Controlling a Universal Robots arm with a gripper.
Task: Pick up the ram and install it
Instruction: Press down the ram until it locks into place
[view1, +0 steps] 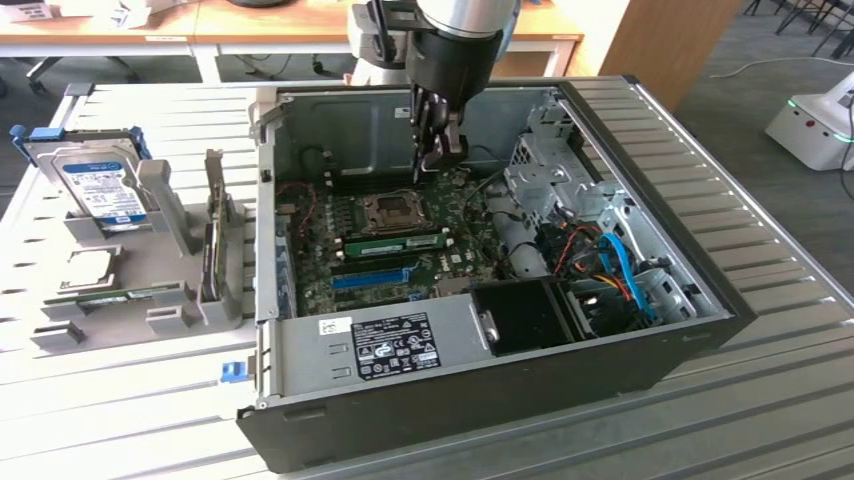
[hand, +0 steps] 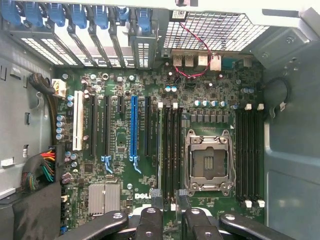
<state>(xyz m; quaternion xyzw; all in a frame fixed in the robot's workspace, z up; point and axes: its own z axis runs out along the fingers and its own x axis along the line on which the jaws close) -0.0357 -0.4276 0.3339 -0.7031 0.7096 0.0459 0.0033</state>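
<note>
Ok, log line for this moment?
gripper: open, empty | position: inside case, over motherboard | ram: upright on motherboard, beside CPU socket

I see the slatted table (view1: 761, 420) carrying an open computer case (view1: 441, 410) below the gripper (view1: 438, 165) and a grey rack (view1: 174, 205) off to its side.

Open case (view1: 694, 335) on desk (view1: 774, 420), motherboard (view1: 320, 225) inside it, ram (view1: 394, 243) just beside CPU socket (view1: 396, 210), gripper (view1: 431, 168) above the board, hard drive (view1: 100, 185) upright in rack (view1: 171, 215) on the exterior view's left of the case.
</note>
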